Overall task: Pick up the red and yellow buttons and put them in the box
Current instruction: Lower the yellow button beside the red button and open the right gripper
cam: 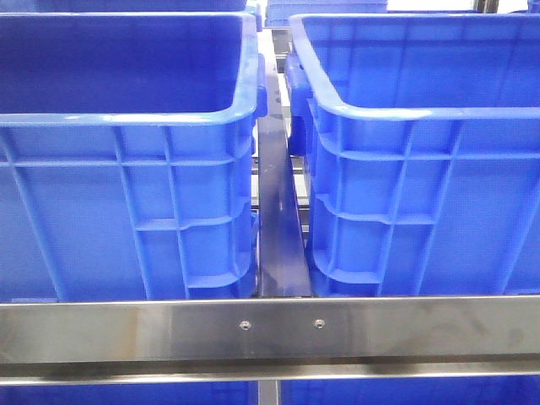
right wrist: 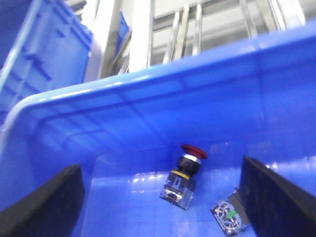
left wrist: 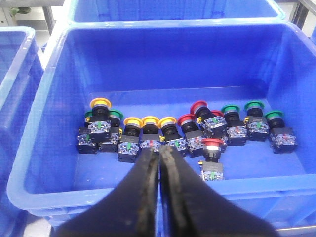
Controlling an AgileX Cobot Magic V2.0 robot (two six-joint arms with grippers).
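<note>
The left end effector (left wrist: 159, 154) is seen with its two dark fingers pressed together, nothing held between them, poised above the near wall of a blue bin (left wrist: 163, 192) and aimed at the row of push buttons lying on its floor. Directly beyond the fingertips three yellow buttons (left wrist: 148, 129) are lined up cap-up, with a fourth yellow one (left wrist: 100, 103) toward the bin's left end beside some green ones; red buttons (left wrist: 193, 118) are clustered just past the middle, one red button (left wrist: 212, 148) has rolled nearer the front wall, and green buttons (left wrist: 254, 118) occupy the right end. The closed fingers would, it is judged, have to be spread before any cap or body could be taken. The right end effector (right wrist: 163, 197) is held wide, its two dark fingers (right wrist: 44, 207) at the frame's lower corners and nothing between them, lowered inside a second blue bin (right wrist: 123, 108). On that bin's floor a single red button (right wrist: 185, 173) is lying tilted, with a loose contact block (right wrist: 228, 215) just beside it; this bin is judged to be the receiving box, so the wide opening fits a release there. In the front view only the two bins' outer walls (cam: 126, 211) and a steel rail (cam: 270, 329) are shown; neither arm is visible.
</note>
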